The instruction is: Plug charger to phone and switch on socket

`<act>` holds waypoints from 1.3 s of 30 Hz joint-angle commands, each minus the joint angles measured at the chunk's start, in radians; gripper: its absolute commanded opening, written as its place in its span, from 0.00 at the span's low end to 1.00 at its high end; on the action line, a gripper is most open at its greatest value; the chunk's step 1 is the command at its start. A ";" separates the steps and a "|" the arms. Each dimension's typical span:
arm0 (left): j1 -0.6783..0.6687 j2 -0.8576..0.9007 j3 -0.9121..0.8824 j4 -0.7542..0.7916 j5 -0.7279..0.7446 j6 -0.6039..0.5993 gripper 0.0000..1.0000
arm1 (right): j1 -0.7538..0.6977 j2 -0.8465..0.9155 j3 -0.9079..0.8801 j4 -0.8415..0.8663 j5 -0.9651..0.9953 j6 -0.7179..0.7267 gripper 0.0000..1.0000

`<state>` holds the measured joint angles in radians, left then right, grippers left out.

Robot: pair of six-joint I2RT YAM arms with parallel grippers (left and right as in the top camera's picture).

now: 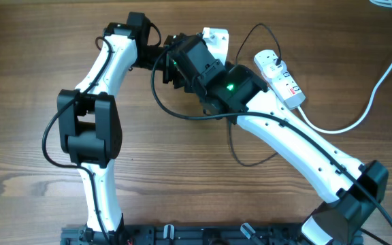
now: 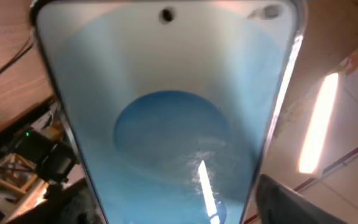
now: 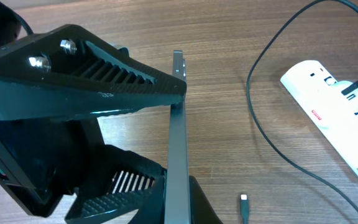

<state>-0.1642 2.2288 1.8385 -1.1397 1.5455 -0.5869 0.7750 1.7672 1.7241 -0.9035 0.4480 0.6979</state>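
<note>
Left gripper's [image 3: 169, 134] jaws are opening around the smartphone [image 2: 166, 124]. The charger [image 3: 249, 93] is plugged into the power strip [image 3: 328, 115]; its connector tip [image 3: 244, 198] sits near the smartphone, not yet inserted. Right gripper's [image 1: 186, 64] jaws: closed on the smartphone. Switching on likely remains.

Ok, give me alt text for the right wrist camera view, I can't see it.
The phone shows edge-on as a thin grey strip at the fingertips of the closed right gripper, with a wooden table behind. The black charger cable loops from the white socket at right, its connector tip lying loose on the table.
</note>
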 commanded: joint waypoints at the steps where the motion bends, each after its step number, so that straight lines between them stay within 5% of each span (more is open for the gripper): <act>1: 0.006 -0.043 0.019 0.042 0.030 0.002 0.84 | 0.000 0.000 0.016 0.006 0.090 0.066 0.04; 7: 0.015 -0.043 0.019 0.205 0.028 0.003 0.88 | -0.003 -0.089 0.017 0.005 0.102 0.179 0.05; 14: 0.020 -0.043 0.019 0.197 0.031 -0.013 0.82 | -0.008 -0.154 0.017 0.001 0.040 0.694 0.05; 18: 0.020 -0.043 0.019 0.197 0.031 -0.156 0.71 | -0.008 -0.154 0.017 -0.045 -0.024 1.095 0.05; 21: 0.020 -0.043 0.019 0.196 0.032 -0.220 0.65 | -0.008 -0.147 0.016 -0.058 -0.023 1.223 0.05; 27: 0.009 -0.050 0.019 0.193 0.032 -0.237 0.65 | -0.010 -0.087 0.016 -0.050 -0.019 1.373 0.05; 33: 0.009 -0.064 0.019 0.171 0.032 -0.236 0.60 | -0.016 -0.037 0.016 -0.023 0.002 1.371 0.05; 39: 0.009 -0.069 0.019 0.171 0.032 -0.233 0.41 | -0.016 -0.037 0.016 0.032 -0.043 1.318 0.05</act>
<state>-0.1505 2.1990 1.8397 -0.9684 1.5547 -0.8249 0.7616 1.7187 1.7241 -0.8986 0.4191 2.0533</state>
